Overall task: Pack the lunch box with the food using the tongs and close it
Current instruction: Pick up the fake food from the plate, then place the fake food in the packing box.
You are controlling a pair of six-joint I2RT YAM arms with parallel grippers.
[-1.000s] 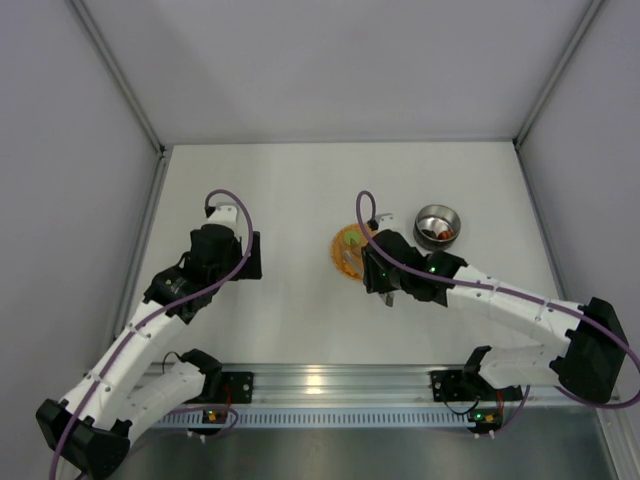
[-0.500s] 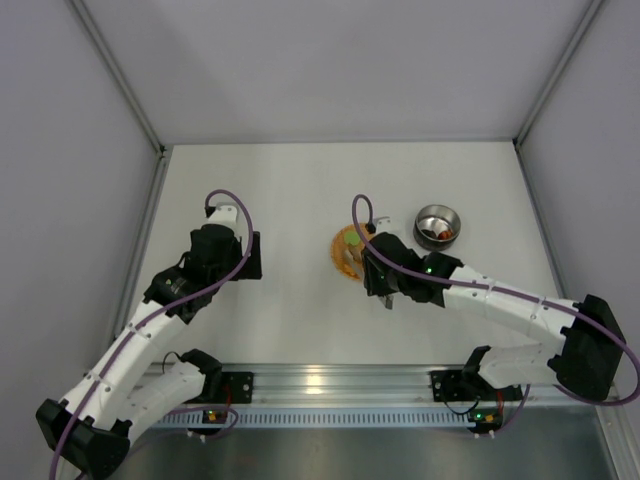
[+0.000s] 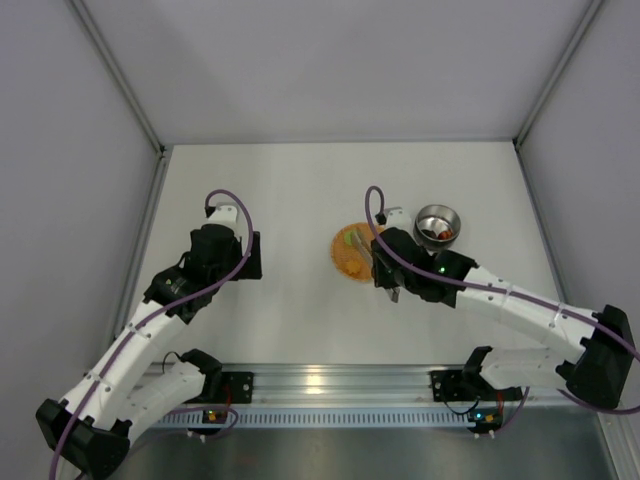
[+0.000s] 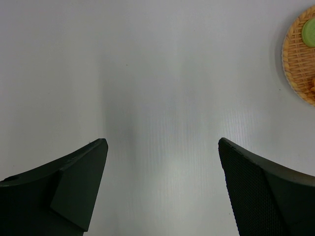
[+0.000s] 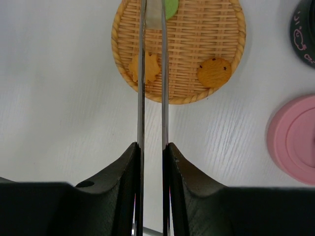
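My right gripper (image 5: 151, 145) is shut on the tongs (image 5: 141, 98), pressing the two slim silver arms nearly parallel. The arms reach forward over the orange woven plate (image 5: 197, 39), and their tips run out of view at the green disc (image 5: 170, 8). Two orange food pieces lie on the plate, a star-shaped one (image 5: 147, 67) partly behind the left arm and a round one (image 5: 214, 72). The lunch box (image 3: 437, 222), a steel bowl, stands right of the plate with some food (image 3: 441, 234) inside. Its pink lid (image 5: 294, 140) lies flat on the table. My left gripper (image 4: 161, 147) is open over bare table.
The woven plate (image 4: 299, 59) shows at the far right of the left wrist view. Grey walls close in the white table (image 3: 280, 190) on three sides. A metal rail (image 3: 330, 385) with the arm bases runs along the near edge.
The right wrist has shifted a little to the right, uncovering more of the woven plate in the top view. The left arm has not moved.
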